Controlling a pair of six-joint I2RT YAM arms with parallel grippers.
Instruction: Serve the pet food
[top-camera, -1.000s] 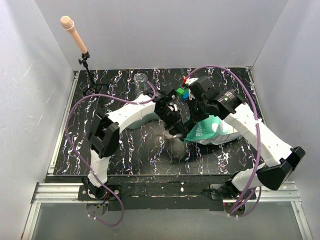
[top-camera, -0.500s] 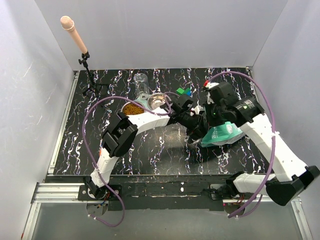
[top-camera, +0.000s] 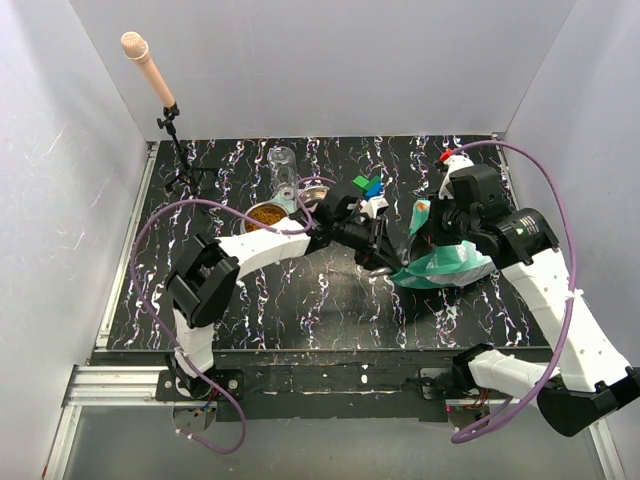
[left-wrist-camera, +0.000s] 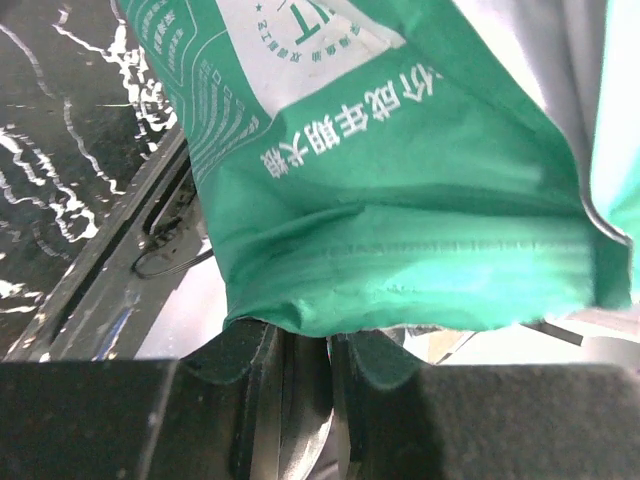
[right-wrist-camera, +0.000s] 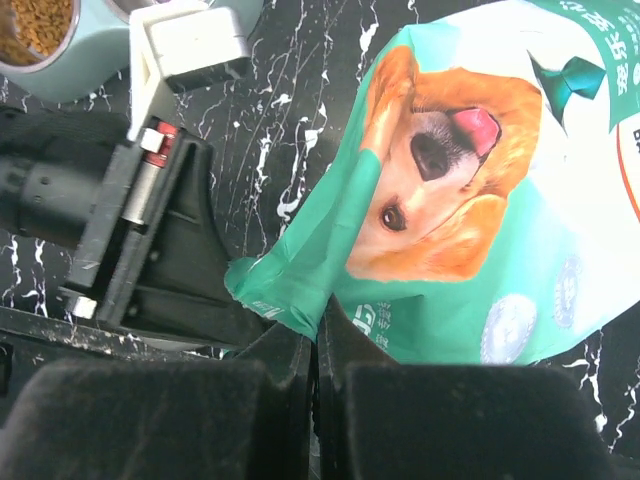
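Note:
The pet food (top-camera: 264, 215) is a heap of orange-brown kibble in the left bowl of a pale blue feeder (top-camera: 290, 208); it also shows in the right wrist view (right-wrist-camera: 35, 25). The teal-and-white dog bag (top-camera: 450, 262) stands right of centre. My right gripper (top-camera: 425, 232) is shut on the bag's torn top edge (right-wrist-camera: 290, 300). My left gripper (top-camera: 378, 256) is shut on a metal scoop handle (left-wrist-camera: 300, 400), right at the bag's mouth. The bag (left-wrist-camera: 400, 200) hides the scoop's bowl.
A clear glass (top-camera: 282, 160) stands behind the feeder. Small green and blue blocks (top-camera: 367, 185) lie just behind the left gripper. A microphone on a stand (top-camera: 165, 110) is at the far left. White walls close in three sides.
My right arm has pulled the bag's top right and back, raising it. My left arm has swung slightly right, uncovering the feeder and its kibble.

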